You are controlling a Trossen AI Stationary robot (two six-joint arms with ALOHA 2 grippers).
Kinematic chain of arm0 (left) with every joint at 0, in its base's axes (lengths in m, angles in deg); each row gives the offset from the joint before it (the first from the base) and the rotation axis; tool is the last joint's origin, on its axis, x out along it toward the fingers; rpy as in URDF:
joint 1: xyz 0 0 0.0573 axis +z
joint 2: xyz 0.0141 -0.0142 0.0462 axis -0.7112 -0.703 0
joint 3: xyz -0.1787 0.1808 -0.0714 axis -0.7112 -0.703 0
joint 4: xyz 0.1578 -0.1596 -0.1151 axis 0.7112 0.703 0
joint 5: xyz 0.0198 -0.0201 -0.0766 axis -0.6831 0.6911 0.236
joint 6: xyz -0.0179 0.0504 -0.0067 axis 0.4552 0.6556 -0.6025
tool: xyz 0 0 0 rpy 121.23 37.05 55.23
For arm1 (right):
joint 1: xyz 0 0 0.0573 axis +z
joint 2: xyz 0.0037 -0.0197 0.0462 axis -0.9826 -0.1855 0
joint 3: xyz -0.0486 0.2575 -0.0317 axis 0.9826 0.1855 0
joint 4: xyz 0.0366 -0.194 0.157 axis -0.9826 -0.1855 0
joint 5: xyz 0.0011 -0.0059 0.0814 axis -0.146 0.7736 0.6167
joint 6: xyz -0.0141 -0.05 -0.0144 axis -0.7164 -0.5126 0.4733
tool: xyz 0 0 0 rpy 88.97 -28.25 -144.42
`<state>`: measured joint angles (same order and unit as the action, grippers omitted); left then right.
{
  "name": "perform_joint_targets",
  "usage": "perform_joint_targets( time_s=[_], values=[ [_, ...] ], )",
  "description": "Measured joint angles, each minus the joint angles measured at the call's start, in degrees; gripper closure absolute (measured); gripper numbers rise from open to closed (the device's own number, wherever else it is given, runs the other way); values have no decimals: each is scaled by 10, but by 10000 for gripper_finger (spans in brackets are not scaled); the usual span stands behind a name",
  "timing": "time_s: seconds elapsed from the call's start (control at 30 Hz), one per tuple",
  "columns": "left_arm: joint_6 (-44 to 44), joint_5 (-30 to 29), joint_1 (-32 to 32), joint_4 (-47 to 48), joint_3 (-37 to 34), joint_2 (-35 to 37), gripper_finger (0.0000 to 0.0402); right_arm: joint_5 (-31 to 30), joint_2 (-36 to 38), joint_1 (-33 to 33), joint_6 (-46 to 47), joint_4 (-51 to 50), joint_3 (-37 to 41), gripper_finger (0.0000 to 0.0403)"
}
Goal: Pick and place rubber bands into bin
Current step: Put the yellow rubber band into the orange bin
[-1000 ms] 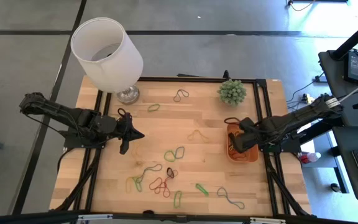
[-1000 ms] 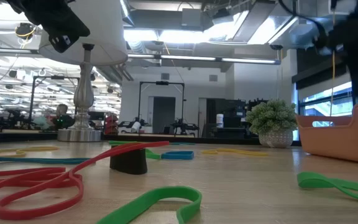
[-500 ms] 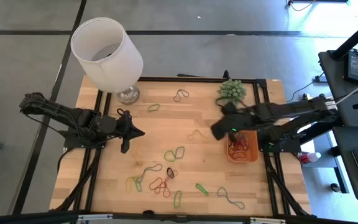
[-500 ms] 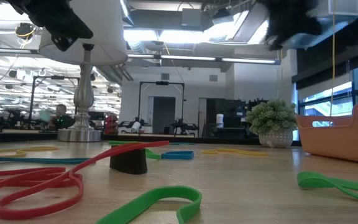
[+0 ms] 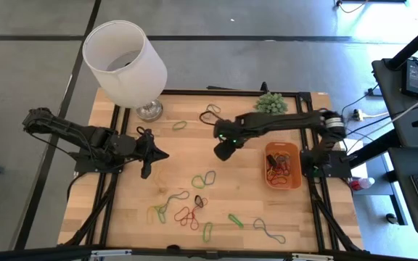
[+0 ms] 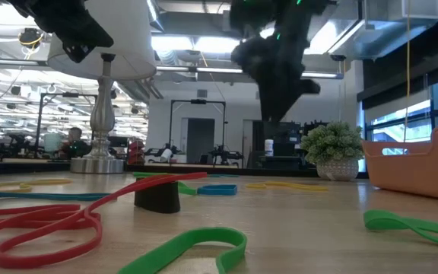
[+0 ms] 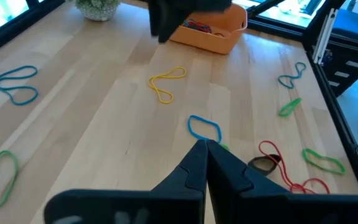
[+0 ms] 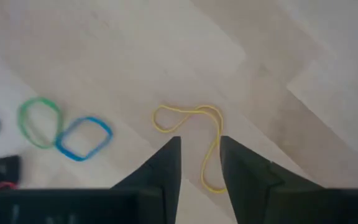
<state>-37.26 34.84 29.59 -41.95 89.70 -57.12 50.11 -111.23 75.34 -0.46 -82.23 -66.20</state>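
Several rubber bands lie flat on the wooden table: a yellow one near the middle, a green and a blue one, and a red and green cluster toward the near edge. More bands lie in the orange bin at the right. My right gripper hangs open above the yellow band, pointing down, clear of it. Over the table's left side, my left gripper hovers shut and holds nothing.
A lamp with a white shade stands at the far left corner, and a small plant at the far right. Dark and green bands lie near the far edge. Bare wood lies between the yellow band and the bin.
My right gripper has swung from above the bin toward the table's left, ending over the yellow band near the middle. The bands on the table have kept their places.
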Motion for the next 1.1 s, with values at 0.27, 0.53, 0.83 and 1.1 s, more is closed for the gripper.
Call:
perform_joint_targets(
  time_s=[0.27,0.53,0.83,1.1],
  values=[
    [0,0,0,1,0,0,398,8,-81,-4,-38,-21,-1,289],
    [0,0,0,2,0,0,397,29,-127,-4,-61,-17,-1,289],
    [0,0,0,2,0,0,400,32,-175,-8,-92,-14,-4,297],
    [0,4,0,2,0,0,400,28,-181,-7,-103,-9,-2,394]
  ],
)
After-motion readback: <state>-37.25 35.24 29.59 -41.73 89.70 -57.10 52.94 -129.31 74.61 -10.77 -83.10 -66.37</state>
